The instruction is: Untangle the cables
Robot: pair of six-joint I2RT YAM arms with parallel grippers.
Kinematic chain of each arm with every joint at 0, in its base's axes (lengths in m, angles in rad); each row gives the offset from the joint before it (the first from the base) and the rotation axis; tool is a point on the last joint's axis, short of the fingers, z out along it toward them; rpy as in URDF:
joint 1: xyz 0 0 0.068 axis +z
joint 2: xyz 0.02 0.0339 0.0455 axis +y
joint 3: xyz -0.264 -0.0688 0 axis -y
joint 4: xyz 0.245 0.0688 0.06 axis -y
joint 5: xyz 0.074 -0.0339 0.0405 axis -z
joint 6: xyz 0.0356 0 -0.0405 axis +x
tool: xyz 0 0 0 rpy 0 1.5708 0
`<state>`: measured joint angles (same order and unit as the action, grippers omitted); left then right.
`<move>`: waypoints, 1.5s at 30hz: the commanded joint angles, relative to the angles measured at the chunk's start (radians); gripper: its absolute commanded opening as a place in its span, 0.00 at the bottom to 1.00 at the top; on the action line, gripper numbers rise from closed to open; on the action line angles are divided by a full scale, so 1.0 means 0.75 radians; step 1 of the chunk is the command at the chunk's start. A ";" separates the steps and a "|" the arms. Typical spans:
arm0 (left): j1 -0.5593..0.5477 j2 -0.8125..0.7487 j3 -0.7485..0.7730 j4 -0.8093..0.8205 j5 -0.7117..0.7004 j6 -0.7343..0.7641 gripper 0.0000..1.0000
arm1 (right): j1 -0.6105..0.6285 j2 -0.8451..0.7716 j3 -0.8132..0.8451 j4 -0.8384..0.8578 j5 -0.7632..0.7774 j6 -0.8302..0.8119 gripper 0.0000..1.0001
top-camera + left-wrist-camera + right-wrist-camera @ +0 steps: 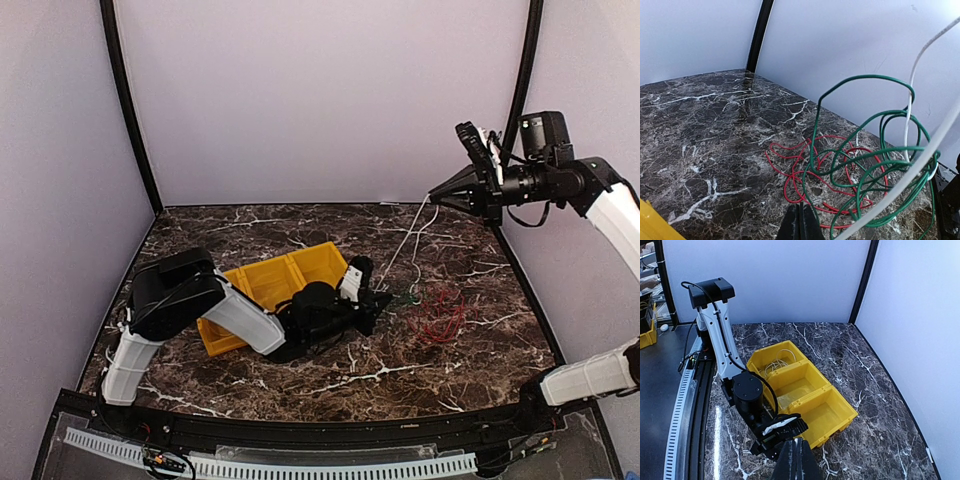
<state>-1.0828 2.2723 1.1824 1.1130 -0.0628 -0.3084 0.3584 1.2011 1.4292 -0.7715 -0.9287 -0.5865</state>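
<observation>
My right gripper [434,194] is raised high at the right and is shut on the white cable [405,243], which slants down to the tangle. In the right wrist view its jaws [796,444] are closed and the cable is hidden. My left gripper [383,298] lies low by the tangle, jaws closed [801,216], with a straight strand of the white cable [860,77] running down into them. The green cable [405,297] stands up in loops, and the white cable [900,177] passes through them. The red cable [438,318] lies flat on the table under the green loops [785,189]. No black cable shows.
A row of three yellow bins [325,247] sits under the left arm; the far bin holds thin pale wires [775,365], the other two look empty [810,396]. White walls and black corner posts [130,110] enclose the marble table [300,375].
</observation>
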 commanded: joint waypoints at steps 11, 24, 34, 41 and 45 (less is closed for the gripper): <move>-0.005 -0.440 -0.425 0.008 -0.048 -0.007 0.38 | -0.012 -0.086 -0.292 0.222 0.226 0.041 0.00; -0.021 -0.728 -0.464 -0.164 -0.030 0.179 0.47 | -0.004 -0.029 -0.434 0.253 0.252 -0.008 0.00; -0.047 -0.513 -0.151 -0.183 0.306 0.394 0.53 | 0.048 -0.009 -0.390 0.215 0.140 -0.008 0.00; -0.051 -0.349 0.111 -0.343 0.262 0.450 0.55 | 0.095 -0.021 -0.369 0.165 0.126 -0.013 0.00; -0.051 -0.296 0.153 -0.361 0.220 0.463 0.45 | 0.109 -0.029 -0.376 0.160 0.120 -0.012 0.00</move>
<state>-1.1175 2.0384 1.2564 0.8795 0.1223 0.0013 0.4259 1.1927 1.1259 -0.6472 -0.8146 -0.5903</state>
